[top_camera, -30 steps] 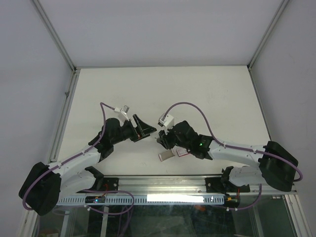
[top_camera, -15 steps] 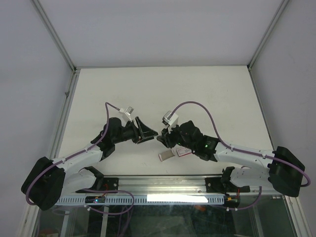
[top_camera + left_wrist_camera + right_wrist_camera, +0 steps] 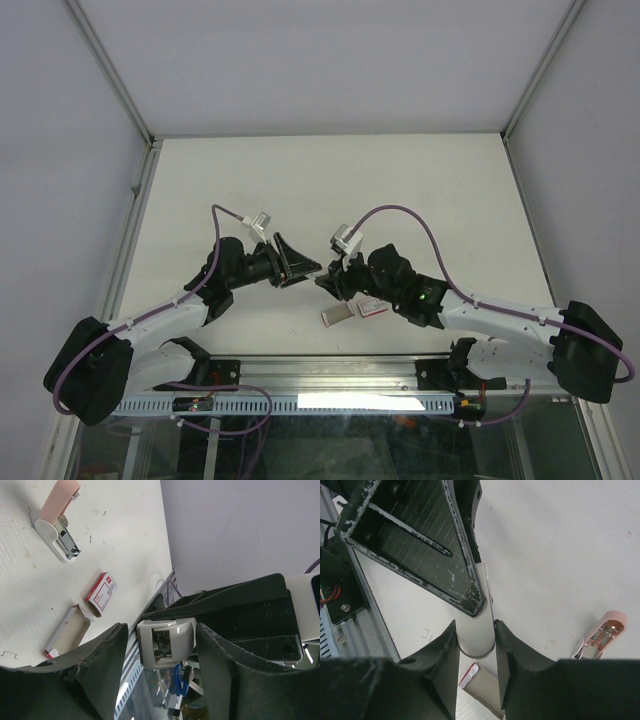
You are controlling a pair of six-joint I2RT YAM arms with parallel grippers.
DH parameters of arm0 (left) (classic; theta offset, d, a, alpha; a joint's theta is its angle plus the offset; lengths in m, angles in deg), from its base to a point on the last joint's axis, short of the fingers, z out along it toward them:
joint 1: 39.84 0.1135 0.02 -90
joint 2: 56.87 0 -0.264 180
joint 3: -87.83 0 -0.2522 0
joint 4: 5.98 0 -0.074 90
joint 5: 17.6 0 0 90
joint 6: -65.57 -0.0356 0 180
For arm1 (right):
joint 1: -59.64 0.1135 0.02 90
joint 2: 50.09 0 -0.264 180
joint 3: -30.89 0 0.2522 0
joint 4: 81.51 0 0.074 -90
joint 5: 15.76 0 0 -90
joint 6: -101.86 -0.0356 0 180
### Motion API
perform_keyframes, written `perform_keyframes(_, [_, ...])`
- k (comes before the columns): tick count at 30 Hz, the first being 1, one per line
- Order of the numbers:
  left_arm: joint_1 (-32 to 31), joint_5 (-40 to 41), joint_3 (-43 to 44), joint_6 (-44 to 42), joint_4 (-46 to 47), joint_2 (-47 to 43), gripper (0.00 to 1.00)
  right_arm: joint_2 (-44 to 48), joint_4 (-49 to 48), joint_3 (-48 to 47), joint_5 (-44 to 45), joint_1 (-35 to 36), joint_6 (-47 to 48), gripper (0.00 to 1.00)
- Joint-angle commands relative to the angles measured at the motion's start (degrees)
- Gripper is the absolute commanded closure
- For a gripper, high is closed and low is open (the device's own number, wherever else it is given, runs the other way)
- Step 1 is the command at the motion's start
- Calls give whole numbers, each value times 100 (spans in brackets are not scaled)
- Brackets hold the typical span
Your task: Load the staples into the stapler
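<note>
My right gripper (image 3: 475, 630) is shut on the rounded end of a grey-white oblong piece (image 3: 476, 615), held above the table. My left gripper (image 3: 160, 630) meets it from the other side, its fingers still open and closing around that same piece (image 3: 165, 642). In the top view the two grippers (image 3: 303, 267) (image 3: 328, 280) touch tip to tip. A pink stapler (image 3: 55, 520) with a grey base lies open on the table, also visible as the pink stapler (image 3: 601, 636). The red-pink staple box (image 3: 101, 593) and its greyish tray (image 3: 67, 630) lie apart. I cannot make out staple strips.
A tiny loose staple (image 3: 425, 634) lies on the table near the front rail (image 3: 330, 372). Box (image 3: 371, 308) and tray (image 3: 336, 315) sit just under the right arm. Metal frame posts border the white table (image 3: 330, 180) left and right.
The left gripper's jaws have narrowed from wide open but are not yet shut on the grey-white piece. Both arms shifted slightly, and the right gripper kept its hold.
</note>
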Motion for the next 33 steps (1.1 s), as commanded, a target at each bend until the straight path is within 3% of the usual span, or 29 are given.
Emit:
perform_keyframes(1, [25, -195, 66, 175, 479, -12, 46, 183, -462, 3, -177, 33, 0, 99])
perform_keyframes(5, [29, -195, 7, 250, 603, -2, 54, 200, -450, 3, -294, 33, 17, 99])
perform_keyframes(9, [25, -211, -34, 312, 726, -10, 71, 212, -403, 3, -149, 33, -46, 97])
perform_keyframes(12, [27, -223, -36, 341, 791, -35, 80, 324, -455, 54, -10, 33, -152, 78])
perform_keyframes(16, [26, -221, -43, 287, 893, -72, 84, 543, -451, 94, 103, 24, -423, 44])
perform_keyframes(21, [25, -197, -144, 168, 1401, -171, 90, 988, -451, 121, -168, -279, -1553, 23])
perform_keyframes(28, [21, -343, -154, -28, 1989, -270, 93, 1210, -1011, 366, -1146, -765, -3560, 15])
perform_keyframes(33, [23, -579, -105, -170, 2059, -362, 93, 1041, -1022, 332, -1716, -898, -3789, 15])
